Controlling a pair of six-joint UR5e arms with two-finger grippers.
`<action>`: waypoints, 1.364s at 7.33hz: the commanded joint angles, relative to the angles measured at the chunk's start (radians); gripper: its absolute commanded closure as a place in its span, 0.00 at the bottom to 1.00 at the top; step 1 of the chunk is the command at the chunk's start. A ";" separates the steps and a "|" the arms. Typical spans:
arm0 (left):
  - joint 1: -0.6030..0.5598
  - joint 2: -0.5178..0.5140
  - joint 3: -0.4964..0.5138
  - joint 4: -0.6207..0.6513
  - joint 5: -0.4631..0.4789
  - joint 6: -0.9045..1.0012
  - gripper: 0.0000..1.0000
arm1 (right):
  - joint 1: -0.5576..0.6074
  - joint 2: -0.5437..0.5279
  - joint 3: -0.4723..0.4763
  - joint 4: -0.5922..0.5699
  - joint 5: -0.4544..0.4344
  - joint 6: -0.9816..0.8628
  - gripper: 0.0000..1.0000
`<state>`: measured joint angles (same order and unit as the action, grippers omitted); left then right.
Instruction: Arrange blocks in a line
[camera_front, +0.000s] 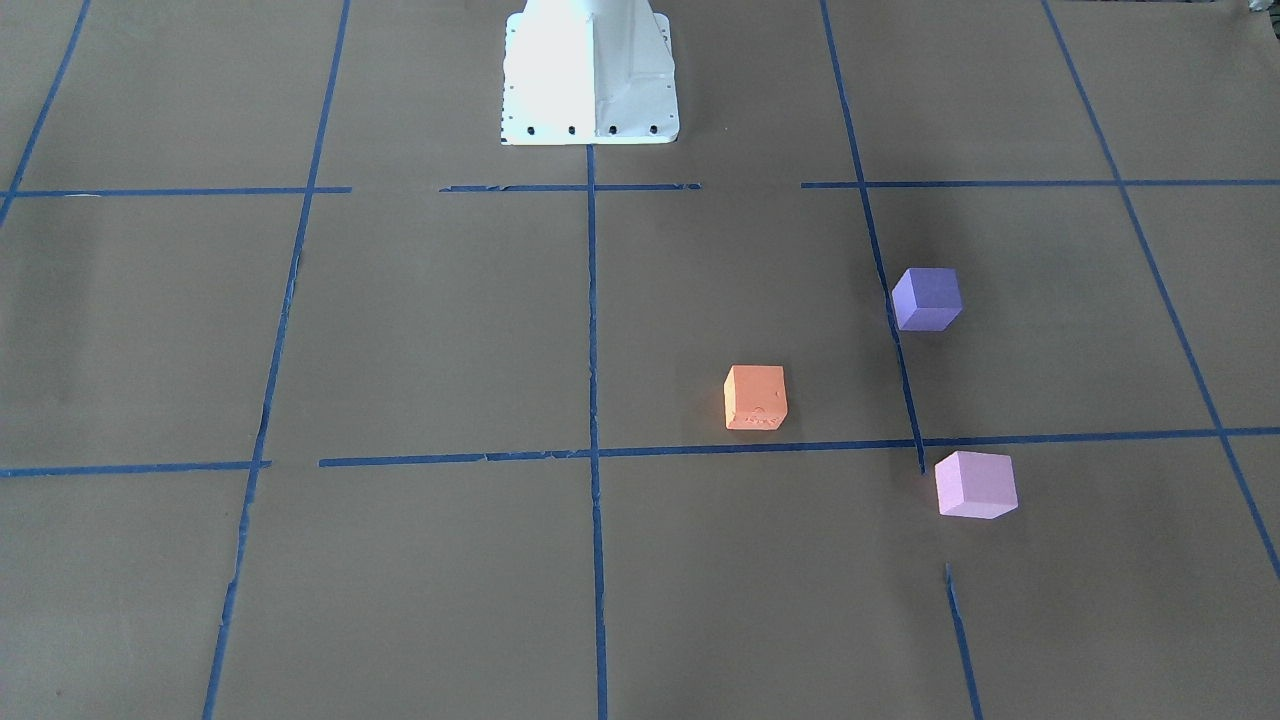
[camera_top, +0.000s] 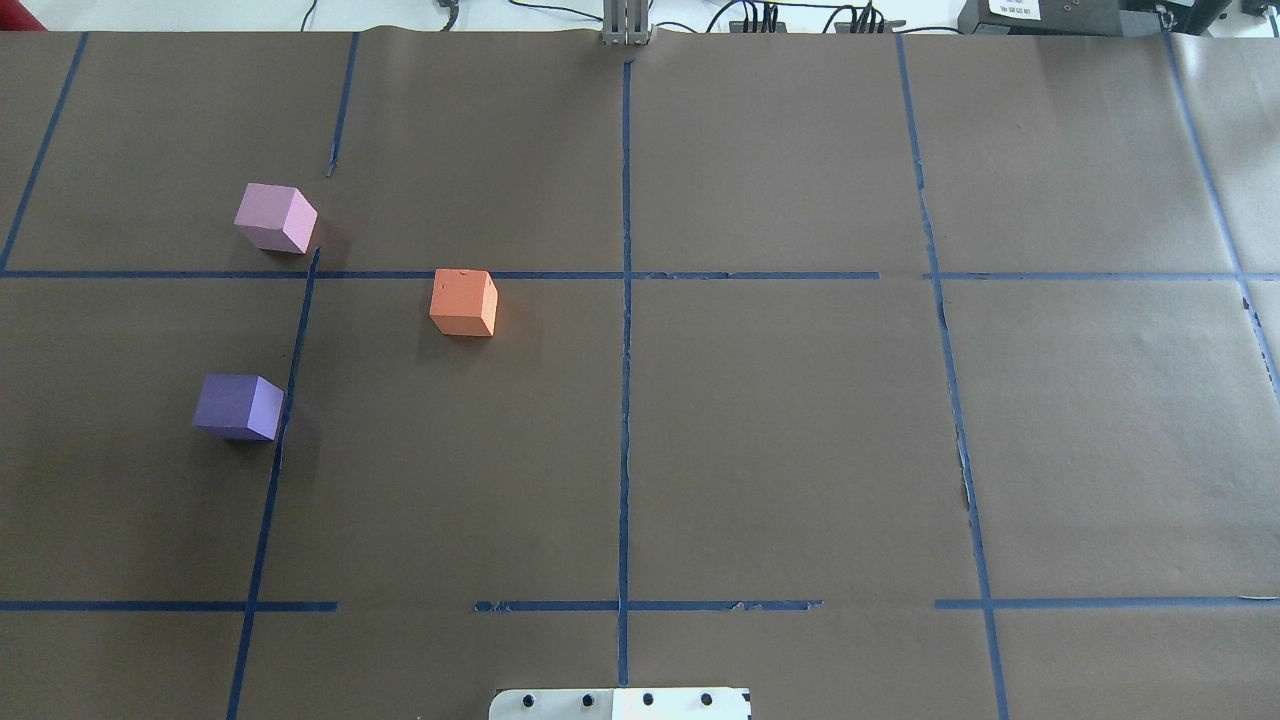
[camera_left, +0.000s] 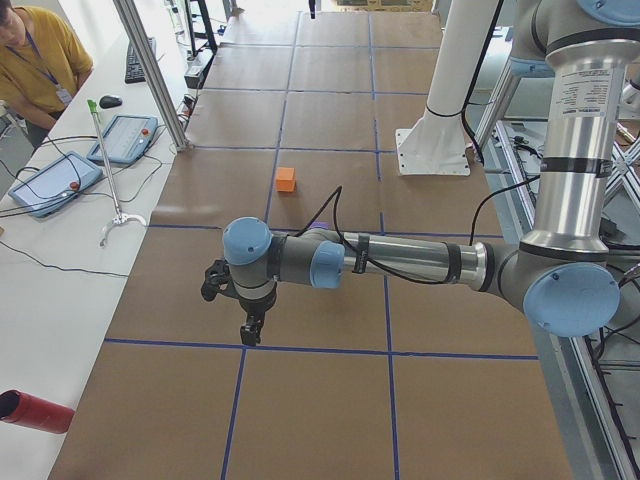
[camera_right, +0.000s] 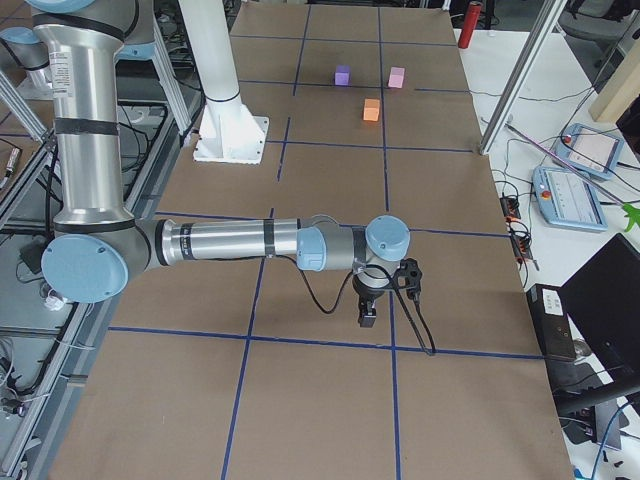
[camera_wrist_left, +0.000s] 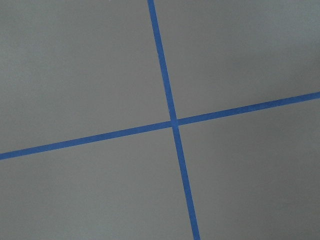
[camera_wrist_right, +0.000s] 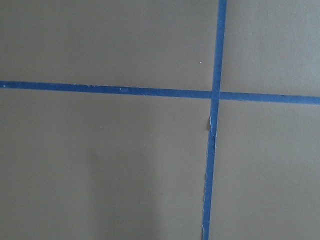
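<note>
Orange block (camera_top: 463, 302), purple block (camera_top: 238, 406) and pink block (camera_top: 275, 218) sat apart on the table (camera_top: 800, 420), all on the robot's left side. Whether the left tool (camera_left: 250, 333) and right tool (camera_right: 367, 317) were wide or narrow could not be told.

The left arm (camera_left: 400, 262), running across mid-frame, is showing brushed silver tubes, pale blue joint caps (camera_left: 247, 241) and a black cable (camera_left: 338, 192) strapped alongside. The right arm (camera_right: 230, 240) is presenting the same finish. The left end effector (camera_left: 250, 335) and right end effector (camera_right: 368, 318) are appearing black. The white pedestal (camera_front: 590, 70), top centre, is showing dark bolt holes.
</note>
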<state>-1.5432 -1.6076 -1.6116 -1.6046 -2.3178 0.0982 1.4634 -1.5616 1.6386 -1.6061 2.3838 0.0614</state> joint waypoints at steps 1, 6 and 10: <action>0.002 -0.006 -0.019 -0.006 0.000 -0.006 0.00 | 0.000 0.000 0.000 0.000 0.000 0.000 0.00; 0.323 -0.189 -0.061 -0.192 -0.023 -0.426 0.00 | 0.000 0.000 0.000 0.000 0.000 0.000 0.00; 0.657 -0.486 -0.009 -0.196 0.168 -0.985 0.00 | 0.000 0.000 0.001 0.000 0.000 0.000 0.00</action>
<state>-0.9875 -2.0124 -1.6508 -1.7966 -2.2239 -0.7306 1.4634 -1.5616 1.6394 -1.6061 2.3838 0.0614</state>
